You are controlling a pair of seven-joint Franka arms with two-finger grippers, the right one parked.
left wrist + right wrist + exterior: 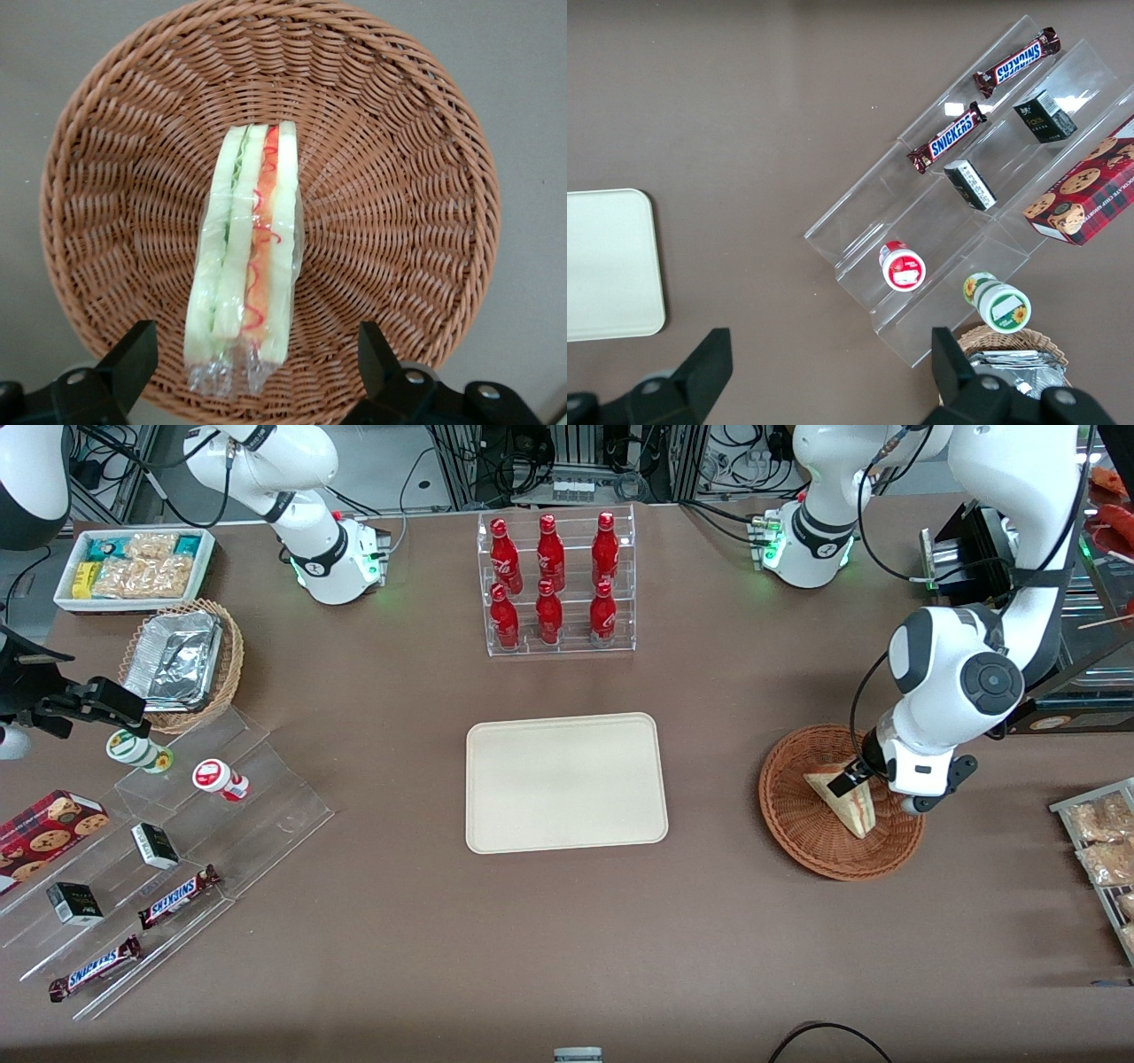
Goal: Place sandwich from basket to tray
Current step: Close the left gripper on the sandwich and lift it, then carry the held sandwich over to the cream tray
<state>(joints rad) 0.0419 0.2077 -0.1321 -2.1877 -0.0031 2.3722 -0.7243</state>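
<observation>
The sandwich (842, 802) is a film-wrapped wedge of white bread with red and green filling, lying in the round reddish-brown basket (797, 828) toward the working arm's end of the table. My gripper (873, 786) hangs low over the basket, right at the sandwich. In the left wrist view the gripper (251, 345) is open, its black fingertips (133, 345) standing wide on either side of the sandwich's (248, 239) wrapped end, not touching it. The basket (425, 115) surrounds them. The cream tray (565, 781) lies bare at the table's middle, beside the basket.
A clear rack of red bottles (556, 584) stands farther from the camera than the tray. A rack of bagged snacks (1103, 841) sits at the working arm's table edge. Acrylic steps with candy bars (177, 841) and a tan foil-filled basket (182, 664) lie toward the parked arm's end.
</observation>
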